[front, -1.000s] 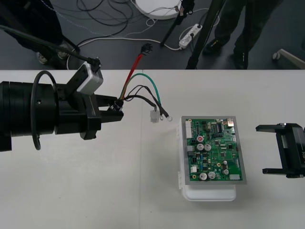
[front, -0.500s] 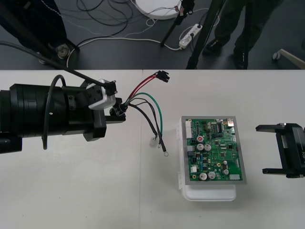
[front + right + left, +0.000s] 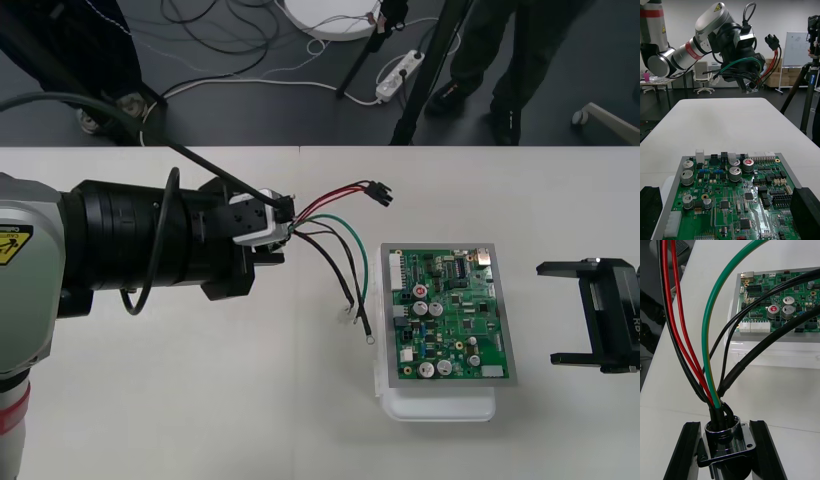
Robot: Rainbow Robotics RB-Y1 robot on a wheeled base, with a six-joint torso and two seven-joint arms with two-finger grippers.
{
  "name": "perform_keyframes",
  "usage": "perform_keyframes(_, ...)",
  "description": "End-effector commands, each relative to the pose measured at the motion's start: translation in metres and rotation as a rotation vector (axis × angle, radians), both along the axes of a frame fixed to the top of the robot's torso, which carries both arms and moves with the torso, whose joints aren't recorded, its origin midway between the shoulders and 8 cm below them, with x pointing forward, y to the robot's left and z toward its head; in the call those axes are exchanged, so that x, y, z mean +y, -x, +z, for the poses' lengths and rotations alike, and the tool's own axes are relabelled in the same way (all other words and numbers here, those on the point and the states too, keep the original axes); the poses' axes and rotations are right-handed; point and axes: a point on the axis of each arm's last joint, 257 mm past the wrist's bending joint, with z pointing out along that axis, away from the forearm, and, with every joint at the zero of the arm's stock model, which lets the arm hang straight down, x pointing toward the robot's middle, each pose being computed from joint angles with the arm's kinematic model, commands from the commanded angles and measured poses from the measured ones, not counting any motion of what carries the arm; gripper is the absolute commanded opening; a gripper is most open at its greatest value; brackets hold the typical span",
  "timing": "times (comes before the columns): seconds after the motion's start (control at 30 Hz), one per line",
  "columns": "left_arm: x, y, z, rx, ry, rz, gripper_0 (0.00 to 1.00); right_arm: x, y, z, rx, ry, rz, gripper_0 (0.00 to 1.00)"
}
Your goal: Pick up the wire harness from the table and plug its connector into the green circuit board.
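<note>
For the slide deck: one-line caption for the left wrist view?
Left pincer shut on the harness's metal socket, wires arching toward the green circuit board.

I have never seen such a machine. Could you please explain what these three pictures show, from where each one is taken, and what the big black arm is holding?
This is a robot with two arms, each ending in a two-finger gripper. One picture looks steeply down on a light table. The other two come from cameras on the robot's wrists. On the table lies a green circuit board on a white base. The left gripper, coming in from the left, is shut on the round metal socket of a wire harness and holds it above the table. Its red, black and green wires fan out toward the board. Its black plug is in the air, not in the board. The right gripper waits open at the board's right side.
</note>
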Motion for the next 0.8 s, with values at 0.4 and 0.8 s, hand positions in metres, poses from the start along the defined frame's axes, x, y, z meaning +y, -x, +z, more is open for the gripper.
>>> perform_keyframes(0.4,-0.038,-0.025,0.045,-0.230,0.063,-0.019,0.00,0.020,0.006,0.031,0.059,-0.100,0.058,1.00)
perform_keyframes(0.8,-0.046,-0.041,0.047,-0.244,0.130,0.009,0.00,0.032,0.021,0.071,0.210,-0.166,0.039,1.00)
